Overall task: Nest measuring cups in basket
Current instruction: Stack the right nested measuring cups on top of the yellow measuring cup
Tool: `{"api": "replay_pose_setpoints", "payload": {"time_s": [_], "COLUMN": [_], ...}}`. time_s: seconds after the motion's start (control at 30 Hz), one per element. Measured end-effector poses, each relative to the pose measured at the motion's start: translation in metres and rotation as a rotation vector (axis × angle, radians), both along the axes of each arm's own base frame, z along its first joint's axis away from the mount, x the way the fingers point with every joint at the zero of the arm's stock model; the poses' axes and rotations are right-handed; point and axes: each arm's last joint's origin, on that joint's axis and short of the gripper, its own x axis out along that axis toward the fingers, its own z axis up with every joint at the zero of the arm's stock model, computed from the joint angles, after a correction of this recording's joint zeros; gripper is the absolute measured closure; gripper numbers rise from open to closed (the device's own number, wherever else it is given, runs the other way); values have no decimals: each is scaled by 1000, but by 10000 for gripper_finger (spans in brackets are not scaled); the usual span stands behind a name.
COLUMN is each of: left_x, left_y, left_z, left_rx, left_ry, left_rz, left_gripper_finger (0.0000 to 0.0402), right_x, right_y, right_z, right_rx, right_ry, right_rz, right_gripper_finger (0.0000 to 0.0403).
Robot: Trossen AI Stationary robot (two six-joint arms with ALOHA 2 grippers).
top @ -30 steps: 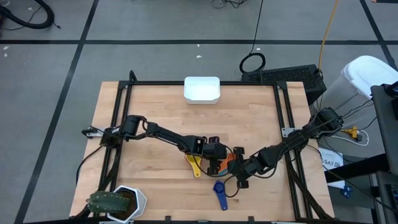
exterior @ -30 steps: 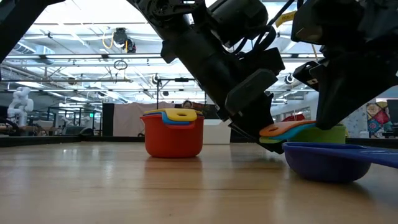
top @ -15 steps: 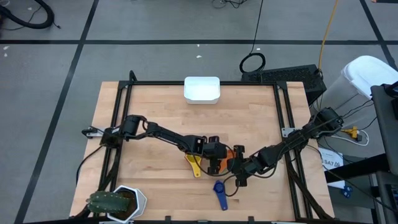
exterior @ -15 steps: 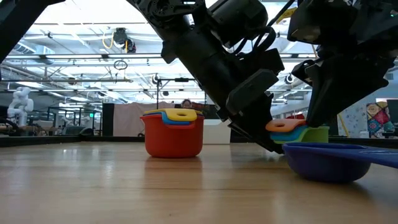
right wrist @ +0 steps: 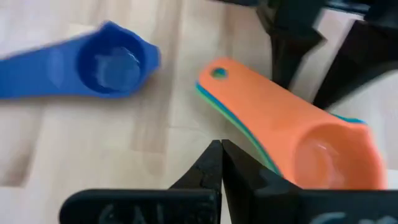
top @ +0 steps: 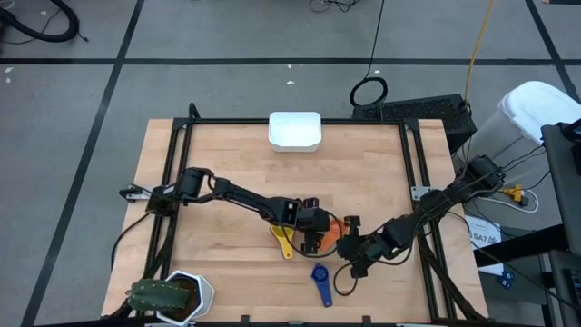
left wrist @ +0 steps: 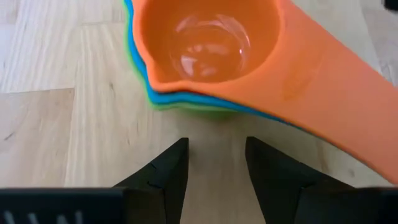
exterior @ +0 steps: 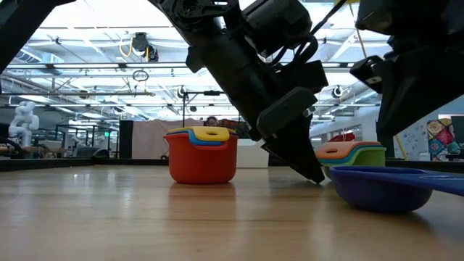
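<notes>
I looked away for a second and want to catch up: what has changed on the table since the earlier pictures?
The right tool has risen slightly by the orange-topped cup stack; its fingers are shut and empty. The stack's handle, earlier lifted and tilted, now lies level on the table. The left tool stays open beside the stack. The red cup stack, dark blue cup and basket are unmoved.

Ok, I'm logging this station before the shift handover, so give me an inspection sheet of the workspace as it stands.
Surface: wooden table, mostly bare in the far half.
Job's things: white basket at the far edge, no cups in it; orange-topped nested stack; red cup stack; blue cup alone.
Clutter: potted plant at the near left corner.
Claws: left claw open beside the orange stack; right claw shut, holding nothing.
Cables: yellow cable and black coil on the floor.
Surroundings: workshop behind.
</notes>
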Motion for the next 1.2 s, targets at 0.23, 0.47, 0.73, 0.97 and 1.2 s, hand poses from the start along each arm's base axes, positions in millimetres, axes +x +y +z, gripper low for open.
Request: {"api": "replay_pose_setpoints", "payload": {"time_s": [0.23, 0.47, 0.73, 0.97, 1.2], "left_x": [0, -4, -6, -7, -8], "left_y": [1, 6, 10, 6, -2], "left_z": [1, 27, 52, 52, 52], "left_rx": [15, 116, 124, 145, 214], "left_ry": [2, -41, -107, -103, -102], "left_rz": [1, 23, 32, 0, -75], "left_gripper_finger": [238, 238, 238, 238, 238], "right_x": [-16, -28, -26, -31, -41], "right_y": [-9, -17, -16, -19, -26], "right_z": [12, 11, 12, 4, -19], "right_rx": [-135, -206, -204, -218, -193], "right_ry": [3, 105, 88, 108, 112], "right_rz": [-60, -56, -42, -46, -101], "right_gripper_finger": [403, 400, 334, 240, 181]}}
